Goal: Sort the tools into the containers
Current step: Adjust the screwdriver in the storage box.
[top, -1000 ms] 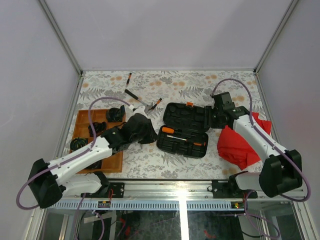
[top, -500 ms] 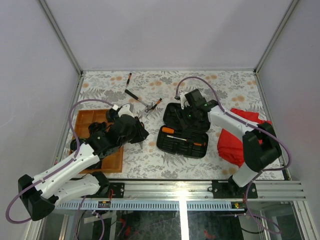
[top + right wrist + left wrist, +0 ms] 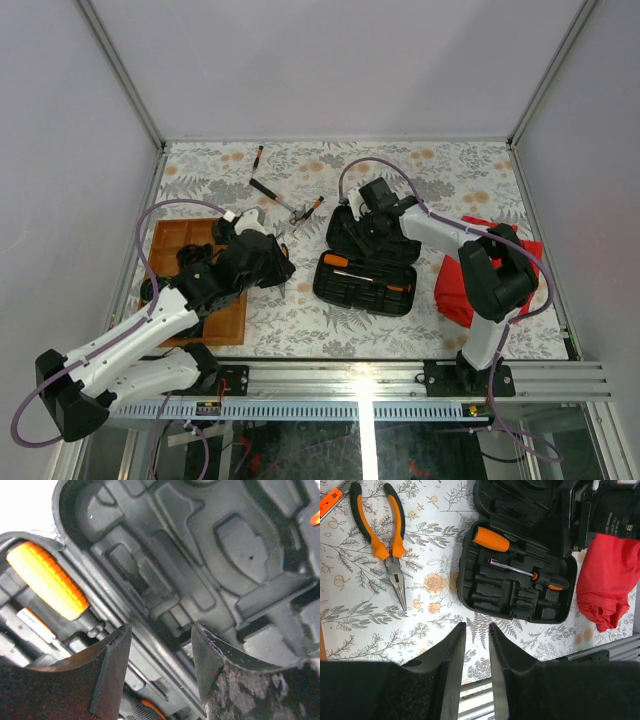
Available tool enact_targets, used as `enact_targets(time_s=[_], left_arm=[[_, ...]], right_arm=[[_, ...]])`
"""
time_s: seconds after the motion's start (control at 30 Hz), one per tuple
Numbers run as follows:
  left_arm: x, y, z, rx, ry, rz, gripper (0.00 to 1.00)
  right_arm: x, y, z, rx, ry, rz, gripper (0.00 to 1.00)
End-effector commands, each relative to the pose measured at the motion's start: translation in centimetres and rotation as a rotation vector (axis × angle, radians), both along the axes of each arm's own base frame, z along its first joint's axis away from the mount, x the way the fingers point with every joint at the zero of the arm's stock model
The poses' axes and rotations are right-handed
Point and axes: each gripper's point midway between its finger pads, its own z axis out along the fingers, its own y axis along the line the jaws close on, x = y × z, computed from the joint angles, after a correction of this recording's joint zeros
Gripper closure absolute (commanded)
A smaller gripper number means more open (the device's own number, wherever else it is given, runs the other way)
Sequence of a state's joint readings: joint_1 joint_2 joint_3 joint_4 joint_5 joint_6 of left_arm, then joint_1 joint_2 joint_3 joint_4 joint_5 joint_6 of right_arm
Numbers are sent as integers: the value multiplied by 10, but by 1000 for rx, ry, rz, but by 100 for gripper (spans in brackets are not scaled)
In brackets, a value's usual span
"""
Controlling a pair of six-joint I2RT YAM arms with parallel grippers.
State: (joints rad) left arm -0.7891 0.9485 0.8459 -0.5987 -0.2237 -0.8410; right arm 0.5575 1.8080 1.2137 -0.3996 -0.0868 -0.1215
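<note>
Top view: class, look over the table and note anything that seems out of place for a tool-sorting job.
A crumpled red cloth lies bunched on the table, right of the open black tool case. It is no tool and suits neither container. The pliers lying near the case are simply unsorted.

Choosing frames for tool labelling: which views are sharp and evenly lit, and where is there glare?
Top external: sharp and evenly lit, with one glare spot on the front rail. Left wrist: pliers and tool case crisp, soft shadows only. Right wrist: very close to the tool case, which fills the frame; top-left corner blown out white.
</note>
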Motion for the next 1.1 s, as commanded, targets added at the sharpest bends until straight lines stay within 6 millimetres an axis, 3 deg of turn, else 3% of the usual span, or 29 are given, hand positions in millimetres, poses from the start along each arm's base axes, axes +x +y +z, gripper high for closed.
enact_targets(time_s=[0.0, 0.33, 0.7, 1.07], left_arm=[[3, 4, -2, 11, 2, 19, 76], [1, 4, -6, 8, 10, 20, 76], [0, 4, -9, 5, 16, 17, 76], [-1, 5, -12, 8, 19, 19, 76]], right_arm=[[14, 5, 1, -40, -24, 45, 43], [-1, 6, -10, -61, 45, 66, 40], [5, 6, 44, 12, -108, 51, 32], [-6, 15, 14, 11, 18, 118, 29]])
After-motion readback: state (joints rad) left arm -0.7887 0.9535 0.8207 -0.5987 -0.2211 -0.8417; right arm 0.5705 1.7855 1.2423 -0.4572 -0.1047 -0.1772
